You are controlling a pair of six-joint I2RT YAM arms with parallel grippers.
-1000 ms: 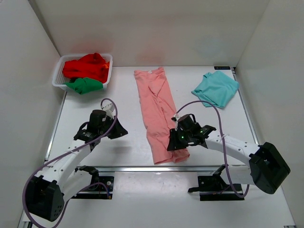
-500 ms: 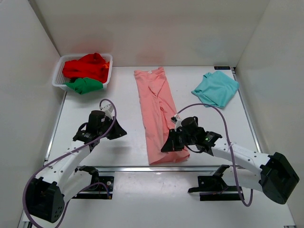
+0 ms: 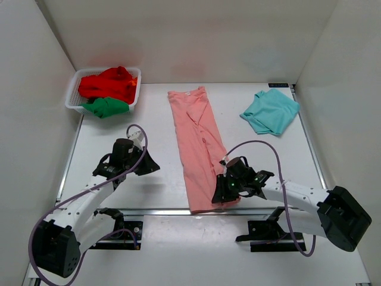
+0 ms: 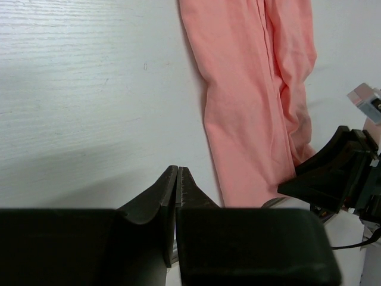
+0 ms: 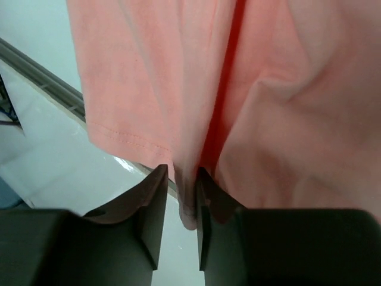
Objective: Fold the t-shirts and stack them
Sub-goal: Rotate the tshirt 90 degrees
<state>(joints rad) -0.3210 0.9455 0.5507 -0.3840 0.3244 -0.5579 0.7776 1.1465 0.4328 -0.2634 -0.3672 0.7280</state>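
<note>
Right gripper (image 5: pixel 181 179) pinching the near hem of the salmon-pink t-shirt (image 3: pixel 195 140) (a long strip down mid-table), left gripper (image 4: pixel 177 174) pressed together on nothing, teal t-shirt (image 3: pixel 271 111) far right, red t-shirt (image 3: pixel 110 83) and green t-shirt (image 3: pixel 106 108) in the far-left basket (image 3: pixel 71 95)

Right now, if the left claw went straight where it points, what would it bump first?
The left claw would probably meet bare table first, just beside the pink t-shirt, though depth is unclear.
</note>
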